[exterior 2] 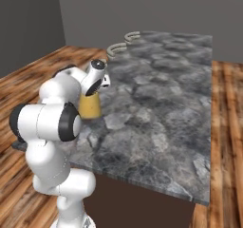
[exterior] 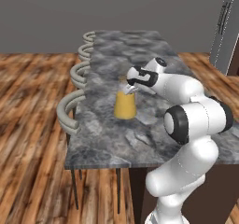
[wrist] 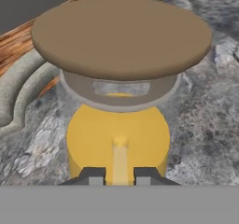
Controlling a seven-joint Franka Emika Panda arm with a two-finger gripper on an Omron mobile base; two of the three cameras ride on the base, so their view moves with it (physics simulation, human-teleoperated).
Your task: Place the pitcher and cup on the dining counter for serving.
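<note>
The pitcher (exterior: 125, 107) (exterior 2: 89, 107) is an orange-yellow cone with a clear neck and a flat brown lid. It stands upright on the dining counter (exterior: 140, 50) (exterior 2: 161, 94) near its left edge. My gripper (exterior: 131, 89) (wrist: 119, 176) reaches in from the right at the height of the pitcher's upper part. In the hand view the pitcher (wrist: 119, 134) is very close, and the two dark fingertips sit tight on either side of a thin yellow strip on its side. The cup is out of view.
Several curved grey stool backs (exterior: 70, 108) (exterior 2: 116, 49) (wrist: 18, 97) line the counter's left edge, just beside the pitcher. Grey marbled top stretches far ahead and to the right. Wooden floor surrounds the island. A tall grey cabinet (exterior: 226, 27) stands at the far right.
</note>
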